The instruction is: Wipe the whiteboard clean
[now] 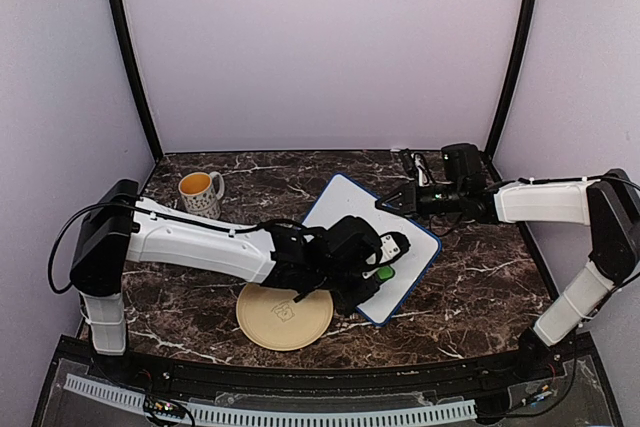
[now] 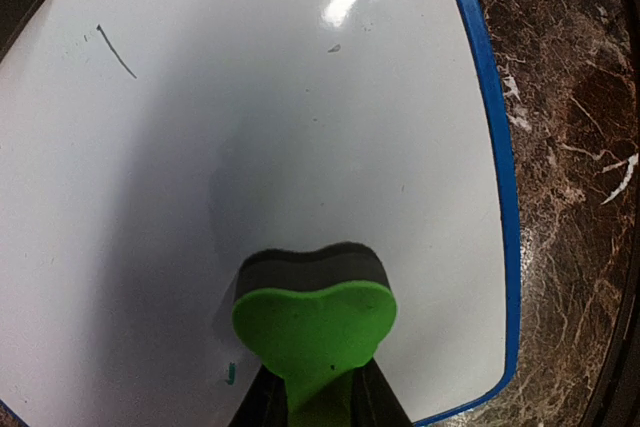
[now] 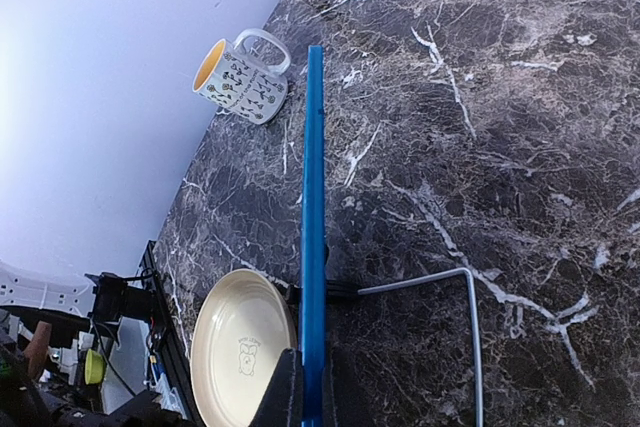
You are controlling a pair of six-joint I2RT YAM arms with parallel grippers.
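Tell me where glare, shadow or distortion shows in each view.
Left wrist: a glare streak on the whiteboard at the picture's top, a soft shadow around the eraser, the board's edge bowed by the lens. Right wrist: sharp, the whiteboard edge-on. Top external: even light, no glare.

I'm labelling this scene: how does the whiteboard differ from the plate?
The whiteboard is rectangular, white and blue-framed; the plate is round and pale yellow. The right tool grips the whiteboard's edge; no tool holds the plate. The whiteboard looks slightly larger than the plate. Both carry small marks.
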